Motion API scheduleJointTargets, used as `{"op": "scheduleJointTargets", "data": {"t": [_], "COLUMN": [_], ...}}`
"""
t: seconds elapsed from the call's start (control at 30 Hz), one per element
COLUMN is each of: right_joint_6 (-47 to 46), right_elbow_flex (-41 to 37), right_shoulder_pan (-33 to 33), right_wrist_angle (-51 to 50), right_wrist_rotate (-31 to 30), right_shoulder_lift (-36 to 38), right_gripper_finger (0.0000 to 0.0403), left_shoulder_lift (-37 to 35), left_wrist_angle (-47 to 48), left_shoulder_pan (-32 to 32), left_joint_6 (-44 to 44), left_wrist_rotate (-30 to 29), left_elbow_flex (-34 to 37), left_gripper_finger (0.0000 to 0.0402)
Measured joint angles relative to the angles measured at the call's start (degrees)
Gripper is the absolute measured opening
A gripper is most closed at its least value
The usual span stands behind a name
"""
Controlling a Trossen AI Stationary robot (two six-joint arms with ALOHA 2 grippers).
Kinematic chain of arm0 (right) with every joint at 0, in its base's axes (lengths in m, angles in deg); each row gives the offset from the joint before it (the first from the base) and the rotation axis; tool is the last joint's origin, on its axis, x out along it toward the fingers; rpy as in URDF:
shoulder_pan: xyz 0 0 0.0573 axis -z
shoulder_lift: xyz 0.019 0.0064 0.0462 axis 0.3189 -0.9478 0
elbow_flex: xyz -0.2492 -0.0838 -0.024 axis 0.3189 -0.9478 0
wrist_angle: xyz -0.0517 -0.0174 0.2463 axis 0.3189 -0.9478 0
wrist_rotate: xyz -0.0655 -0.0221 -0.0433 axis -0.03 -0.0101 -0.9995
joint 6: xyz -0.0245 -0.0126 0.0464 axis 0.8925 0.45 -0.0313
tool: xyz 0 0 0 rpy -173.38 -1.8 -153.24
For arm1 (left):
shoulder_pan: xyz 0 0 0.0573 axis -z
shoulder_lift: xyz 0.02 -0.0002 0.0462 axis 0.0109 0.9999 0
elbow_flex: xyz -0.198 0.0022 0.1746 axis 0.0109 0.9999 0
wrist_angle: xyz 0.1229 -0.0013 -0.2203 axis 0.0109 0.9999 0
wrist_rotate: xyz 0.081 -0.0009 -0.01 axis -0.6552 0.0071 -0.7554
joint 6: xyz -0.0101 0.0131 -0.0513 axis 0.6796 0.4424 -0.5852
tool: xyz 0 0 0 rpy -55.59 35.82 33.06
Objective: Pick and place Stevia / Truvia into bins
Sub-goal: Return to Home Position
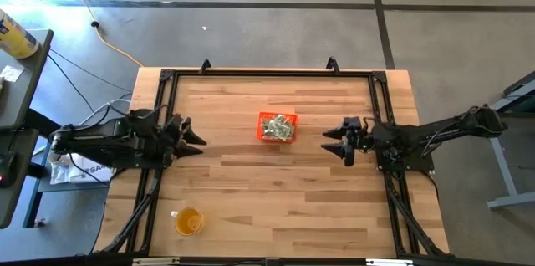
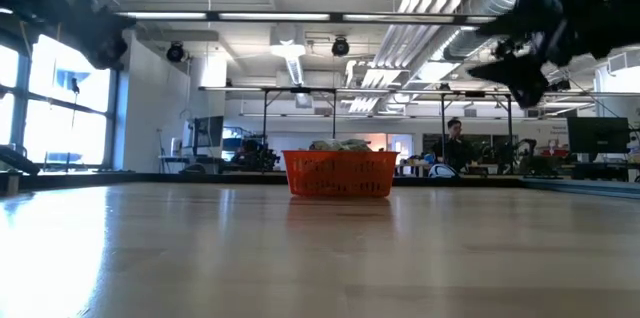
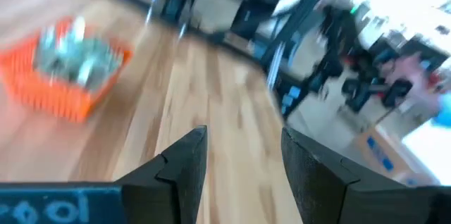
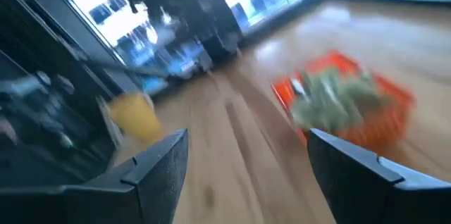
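Orange bin (image 2: 340,175) sits approx. centre of table (image 1: 251,207), heaped w/ Stevia sachets (image 1: 277,126). L gripper (image 1: 201,135) is raised left of the bin and R gripper (image 1: 328,142) raised right of it. Both have fingers apart, clamping nothing.

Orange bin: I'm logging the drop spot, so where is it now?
In the high view the bin sits near the middle of the table, between the left end effector and the right end effector, touching neither.
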Motion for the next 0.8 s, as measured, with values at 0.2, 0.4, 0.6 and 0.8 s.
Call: {"op": "scheduleJointTargets", "data": {"t": [0.2, 0.4, 0.6, 0.8], "right_joint_6": [-0.04, -0.04, -0.04, -0.05], "right_elbow_flex": [-7.82, -8.84, -8.83, -9.26], "right_shoulder_pan": [0.00, 0.00, -1.08, -1.65], "right_wrist_angle": [-0.91, -14.74, -17.82, -17.72], "right_wrist_rotate": [0.54, 0.58, 1.96, 6.51], "right_shoulder_lift": [-0.06, -0.08, -0.64, 0.31], "right_gripper_finger": [0.0279, 0.0279, 0.0279, 0.0279], "left_shoulder_lift": [-5.08, -5.26, -8.48, -10.27], "left_wrist_angle": [13.49, 19.13, 20.25, 16.79], "left_shoulder_pan": [0.00, 0.00, -0.81, -1.51], "left_joint_6": [-0.40, -0.42, -0.52, -0.57], "left_wrist_rotate": [-0.16, -0.30, -0.37, -0.71], "left_elbow_flex": [0.07, 0.16, 1.14, 7.29], "left_gripper_finger": [0.0216, 0.0216, 0.0216, 0.0216]}}
